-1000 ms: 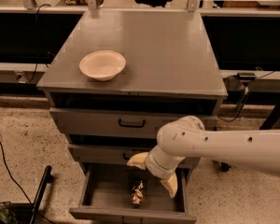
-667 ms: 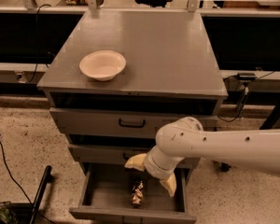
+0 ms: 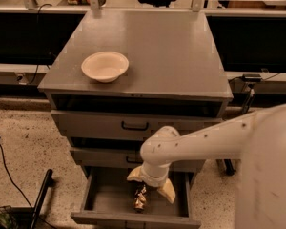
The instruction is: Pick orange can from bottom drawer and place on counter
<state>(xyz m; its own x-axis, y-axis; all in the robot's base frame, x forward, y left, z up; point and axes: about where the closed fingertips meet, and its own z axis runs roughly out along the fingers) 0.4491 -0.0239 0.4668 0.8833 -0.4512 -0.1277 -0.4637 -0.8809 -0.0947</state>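
The can (image 3: 140,199) sits in the open bottom drawer (image 3: 109,197), near the middle of its floor and toward the front wall, with bare grey metal on either side. It looks to be lying on its side, though I cannot be sure from this angle. My tool (image 3: 151,185) hangs inside the drawer just above and slightly behind the can. Its two cream fingers (image 3: 168,192) are spread apart and grip nothing, one to the can's left and the other to its right.

I judge the can light and stiff enough to hold its shape, but thin-walled, so a hard squeeze could dent it. Its printed sides are smooth and probably slippery, and being round it could roll if one finger nudges it first. The place to hold it is across the middle of the body, with both fingers meeting the sides together. I would keep off the silver top and the bottom rim, where the taper could let it squirt out.

The lift also needs care, because the drawer walls and the closed drawer (image 3: 135,126) above leave little room. The surface (image 3: 171,46) on top carries a cream bowl (image 3: 105,66) at its left, and the right side is the likelier spot to set the can down.
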